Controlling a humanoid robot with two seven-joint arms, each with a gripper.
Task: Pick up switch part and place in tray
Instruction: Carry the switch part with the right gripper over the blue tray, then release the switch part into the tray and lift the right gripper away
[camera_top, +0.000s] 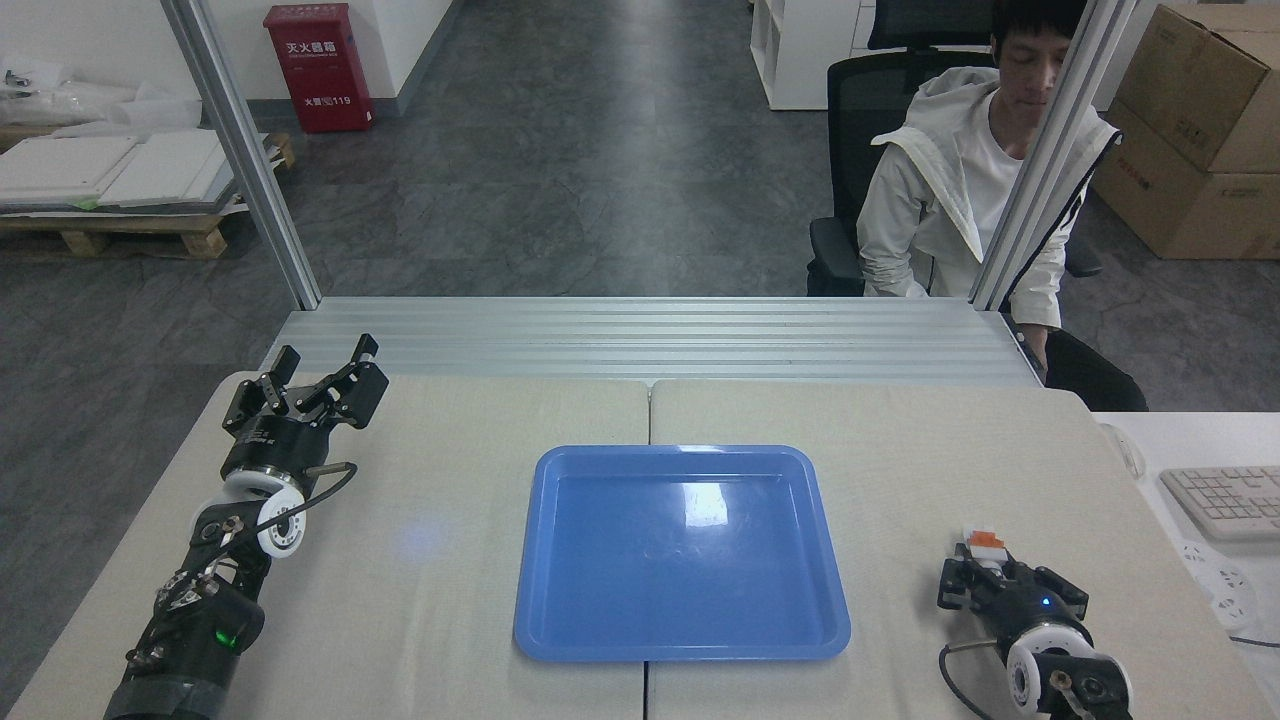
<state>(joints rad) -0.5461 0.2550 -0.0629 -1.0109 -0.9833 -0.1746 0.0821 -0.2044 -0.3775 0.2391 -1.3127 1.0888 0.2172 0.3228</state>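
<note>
The switch part (985, 548) stands near the table's right front, white with an orange block on top. My right gripper (1008, 585) is right at it, seen from behind, with dark fingers (955, 588) on either side of the part's lower end. Whether they press on it is not visible. The blue tray (560, 560) lies in the middle of the table, left of the switch part, with nothing in it. At the table's far left corner my left gripper (322, 360) is open and holds nothing.
A person in a white jacket (940, 200) sits behind the table at the back right. An aluminium rail shelf (650, 340) and two slanted posts (240, 150) bound the far edge. A keyboard (1225, 500) lies on a side desk to the right.
</note>
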